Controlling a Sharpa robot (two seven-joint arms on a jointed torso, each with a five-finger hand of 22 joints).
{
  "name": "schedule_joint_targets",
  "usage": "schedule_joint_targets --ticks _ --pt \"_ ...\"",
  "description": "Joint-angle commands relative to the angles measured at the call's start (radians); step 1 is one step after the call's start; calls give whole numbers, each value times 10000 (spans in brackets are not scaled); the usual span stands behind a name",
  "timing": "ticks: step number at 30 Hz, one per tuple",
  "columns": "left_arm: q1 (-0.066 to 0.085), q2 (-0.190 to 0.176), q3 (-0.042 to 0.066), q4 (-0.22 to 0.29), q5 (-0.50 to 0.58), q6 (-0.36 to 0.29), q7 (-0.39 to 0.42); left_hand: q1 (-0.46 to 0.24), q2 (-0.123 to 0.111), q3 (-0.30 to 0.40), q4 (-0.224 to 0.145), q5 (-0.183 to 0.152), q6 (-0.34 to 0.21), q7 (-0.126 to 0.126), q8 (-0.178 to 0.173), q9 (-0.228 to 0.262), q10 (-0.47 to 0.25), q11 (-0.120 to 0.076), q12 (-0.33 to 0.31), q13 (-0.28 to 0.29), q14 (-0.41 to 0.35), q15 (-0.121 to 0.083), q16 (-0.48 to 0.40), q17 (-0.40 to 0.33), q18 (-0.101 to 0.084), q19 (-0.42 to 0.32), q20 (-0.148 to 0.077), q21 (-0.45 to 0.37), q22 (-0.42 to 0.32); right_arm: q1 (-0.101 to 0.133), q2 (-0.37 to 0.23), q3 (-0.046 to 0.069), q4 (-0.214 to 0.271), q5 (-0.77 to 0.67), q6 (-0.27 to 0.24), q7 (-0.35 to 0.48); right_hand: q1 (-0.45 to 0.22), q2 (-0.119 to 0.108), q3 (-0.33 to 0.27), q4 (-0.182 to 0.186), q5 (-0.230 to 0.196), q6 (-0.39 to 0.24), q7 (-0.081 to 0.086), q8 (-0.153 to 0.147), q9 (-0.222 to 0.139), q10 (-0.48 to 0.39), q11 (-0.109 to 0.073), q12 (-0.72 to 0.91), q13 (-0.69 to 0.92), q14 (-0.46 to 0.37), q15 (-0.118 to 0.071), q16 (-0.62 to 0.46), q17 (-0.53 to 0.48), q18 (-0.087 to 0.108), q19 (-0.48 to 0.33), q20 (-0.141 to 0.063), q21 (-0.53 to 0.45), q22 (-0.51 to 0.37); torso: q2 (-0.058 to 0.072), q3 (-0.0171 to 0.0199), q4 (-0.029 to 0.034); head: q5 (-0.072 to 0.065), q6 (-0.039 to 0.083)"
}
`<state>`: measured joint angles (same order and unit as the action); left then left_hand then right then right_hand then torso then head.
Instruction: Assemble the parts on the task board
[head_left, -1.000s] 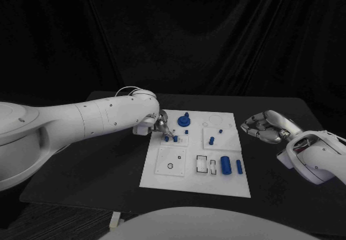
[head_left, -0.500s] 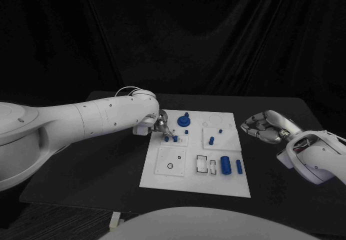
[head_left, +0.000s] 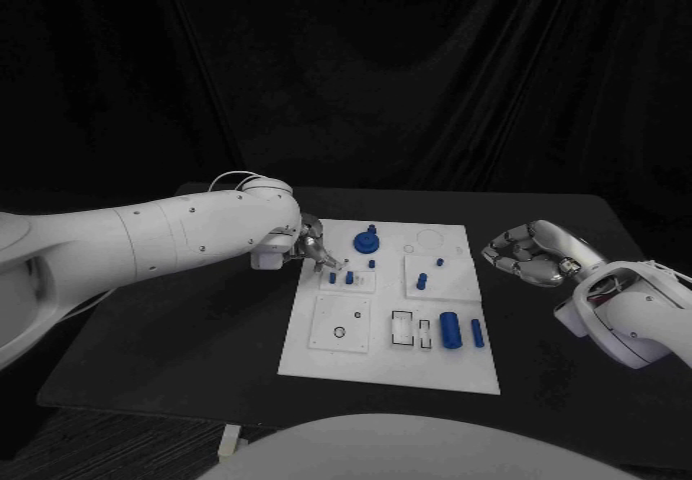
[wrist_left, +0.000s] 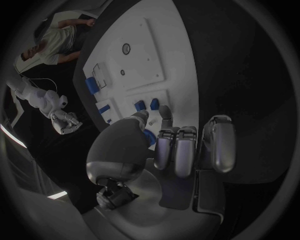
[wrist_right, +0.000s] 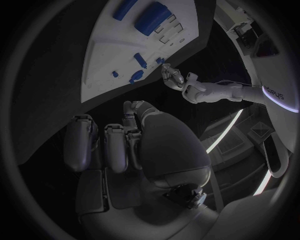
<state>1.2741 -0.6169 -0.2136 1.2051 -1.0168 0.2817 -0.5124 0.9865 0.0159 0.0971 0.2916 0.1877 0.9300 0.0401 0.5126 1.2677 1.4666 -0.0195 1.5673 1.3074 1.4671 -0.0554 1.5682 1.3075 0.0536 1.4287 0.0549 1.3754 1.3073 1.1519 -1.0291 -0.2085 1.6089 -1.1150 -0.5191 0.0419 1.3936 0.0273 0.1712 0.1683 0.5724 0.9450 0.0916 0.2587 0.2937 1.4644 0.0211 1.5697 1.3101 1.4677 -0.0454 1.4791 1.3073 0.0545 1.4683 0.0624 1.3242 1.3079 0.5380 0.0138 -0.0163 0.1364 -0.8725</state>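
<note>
Two things look different from a second ago: the left arm has pulled back toward the picture's left, and the left hand (head_left: 299, 247) now sits at the task board's (head_left: 392, 345) far left corner, a bit further off the two small blue pegs (head_left: 340, 277) than before. The right hand (head_left: 528, 253) hasn't budged, hovering off the board's right edge over the bench (head_left: 216, 330), fingers curled in on nothing.

Left hand is the hard part. In the left wrist view its fingers (wrist_left: 175, 150) are bunched together and there's a bit of blue (wrist_left: 149, 138) tucked between thumb and fingers, but I can't tell if it's pinching a part or just blocking one on the board.

The blue knob (head_left: 368, 240), blue cylinder (head_left: 450, 329) and slim blue bar (head_left: 477, 333) sit on the board, same spots.
</note>
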Motion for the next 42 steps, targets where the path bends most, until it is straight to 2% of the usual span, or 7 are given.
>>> schedule_joint_targets --ticks 1,4,11,16,19,27,42 --pt "195 -235 20 416 42 -2518 1783 -1199 31 -741 25 -402 -301 86 7 178 1042 76 35 2634 1037 25 26 2633 -58 108 29 133 2002 -17 -94 6 139 -18 -315 95 -69 16 65 -1 30 -2 49 -10 9 1064 -42 11 2607 784 -69 -52 1583 32 125 -64 -43 1839 0 3 0 -31 -1" --pt "323 -476 20 732 42 -4136 3571 -1077 177 -1194 3 -604 -774 215 -138 278 1042 192 35 2634 1037 123 26 2633 -46 49 111 88 1982 -11 -189 7 244 -18 -483 172 -58 16 79 -19 50 12 43 0 14 1064 -46 11 2607 786 -70 -48 1587 28 132 -64 -28 1845 -10 -1 -2 -69 -1" --pt "411 -516 18 610 42 -5494 7191 3022 150 -769 6 1267 -1697 645 -1581 -1228 -577 668 -979 1658 476 553 -178 2143 167 -1041 495 -826 1669 -4 -323 8 380 -18 -572 207 -54 11 83 -28 64 17 42 5 16 1064 -48 11 2607 784 -71 -57 1578 28 133 -64 -27 1845 2 1 -2 -161 -1" --pt "282 -313 15 246 -801 -5690 8105 4405 58 -252 -24 503 -2268 1226 -2883 -3141 -5983 1202 -4616 -1207 -4708 1029 -2950 -2198 343 -2424 865 -1851 1304 -6 -307 8 425 -18 -507 210 -52 7 87 -34 83 24 41 9 18 1064 -49 11 2607 783 -71 -61 1572 30 129 -64 -39 1842 0 -2 0 -289 -1" --pt "96 -117 15 -74 -2091 -5870 8137 4973 -254 328 33 -471 -1934 1202 -3751 -4820 -8811 1574 -8732 -4194 -4310 1419 -3039 -2532 298 -2126 1068 -1486 1393 -9 -254 7 412 -18 -485 242 -52 7 87 -34 83 24 41 9 18 1064 -49 11 2607 783 -71 -61 1572 30 129 -64 -39 1842 0 -3 -1 -328 -1" --pt "-459 550 15 -963 -4837 -5970 7760 6214 -1268 1556 -757 -626 -1644 -14 -4470 -7872 -8244 1024 -12015 -8503 -2068 607 -3054 -2853 12 -209 625 -23 1877 -16 -181 6 408 -18 -470 384 -46 5 100 -48 116 27 39 13 21 1064 -51 11 2607 781 -73 -69 1564 34 125 -65 -54 1838 1 -8 3 -362 -1" --pt "-881 1244 17 -1622 -5643 -5811 7729 5108 -1460 877 -777 -845 -776 -17 -4382 -9018 -6685 823 -11617 -9498 -1377 463 -2506 -2375 -48 130 426 89 1984 -36 -117 6 355 -18 -410 442 -44 2 103 -53 126 26 40 14 21 1064 -51 11 2607 779 -74 -76 1557 34 124 -66 -57 1837 3 -3 -3 -339 -1"
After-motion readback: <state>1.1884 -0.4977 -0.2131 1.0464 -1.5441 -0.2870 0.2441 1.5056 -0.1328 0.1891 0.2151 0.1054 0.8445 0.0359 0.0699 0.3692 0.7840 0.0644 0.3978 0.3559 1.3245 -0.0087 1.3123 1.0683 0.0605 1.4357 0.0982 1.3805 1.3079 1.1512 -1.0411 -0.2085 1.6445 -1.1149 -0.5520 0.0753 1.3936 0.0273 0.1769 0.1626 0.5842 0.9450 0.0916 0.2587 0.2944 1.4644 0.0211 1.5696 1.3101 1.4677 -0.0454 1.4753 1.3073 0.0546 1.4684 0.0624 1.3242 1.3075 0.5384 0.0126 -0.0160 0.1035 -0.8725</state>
